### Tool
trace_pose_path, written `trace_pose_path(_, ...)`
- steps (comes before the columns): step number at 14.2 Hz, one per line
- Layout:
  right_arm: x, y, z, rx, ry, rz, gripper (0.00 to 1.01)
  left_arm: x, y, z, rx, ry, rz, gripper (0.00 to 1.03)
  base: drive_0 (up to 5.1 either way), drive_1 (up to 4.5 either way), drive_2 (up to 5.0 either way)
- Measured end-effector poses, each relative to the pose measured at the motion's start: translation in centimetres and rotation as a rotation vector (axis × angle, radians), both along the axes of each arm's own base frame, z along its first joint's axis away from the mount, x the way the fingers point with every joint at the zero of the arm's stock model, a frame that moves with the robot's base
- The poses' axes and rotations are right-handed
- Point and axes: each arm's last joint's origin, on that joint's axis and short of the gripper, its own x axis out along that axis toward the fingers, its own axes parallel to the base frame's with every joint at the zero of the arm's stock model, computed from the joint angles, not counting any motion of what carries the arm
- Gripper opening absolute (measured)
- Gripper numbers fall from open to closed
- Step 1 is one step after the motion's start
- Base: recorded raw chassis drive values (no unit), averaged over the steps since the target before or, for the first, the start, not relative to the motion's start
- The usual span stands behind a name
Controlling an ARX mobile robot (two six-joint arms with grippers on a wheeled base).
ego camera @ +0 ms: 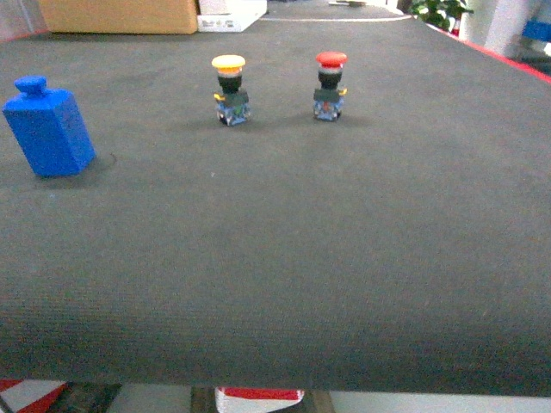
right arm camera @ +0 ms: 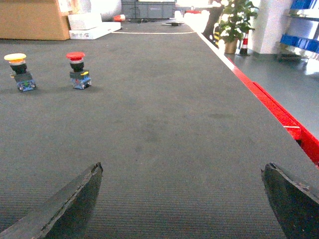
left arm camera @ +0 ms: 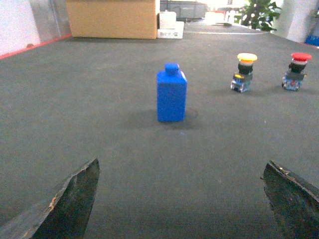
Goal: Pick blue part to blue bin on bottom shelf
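Blue part (left arm camera: 172, 93) upright, well ahead of left gripper (left arm camera: 182, 199) (jaws wide).

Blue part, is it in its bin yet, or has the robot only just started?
Only just started. Nothing looks done: the blue part stands upright on the dark mat, left of the yellow-capped push button and red-capped push button. The left gripper is open, facing it but not touching. The right gripper is open and empty. Grasping, carrying and dropping remain; a shelf with blue bins is in view in the background.
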Motion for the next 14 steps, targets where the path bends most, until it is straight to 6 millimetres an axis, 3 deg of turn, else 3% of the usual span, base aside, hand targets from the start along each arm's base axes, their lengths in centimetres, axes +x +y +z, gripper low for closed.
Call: trace_pose_path(14, 0.00, 0.00, -0.01, 0.000, 0.001, 0.000, 0.98, 0.00, 0.00, 0.00, 0.000, 0.000, 0.000, 0.98, 0.0, 0.00, 0.0)
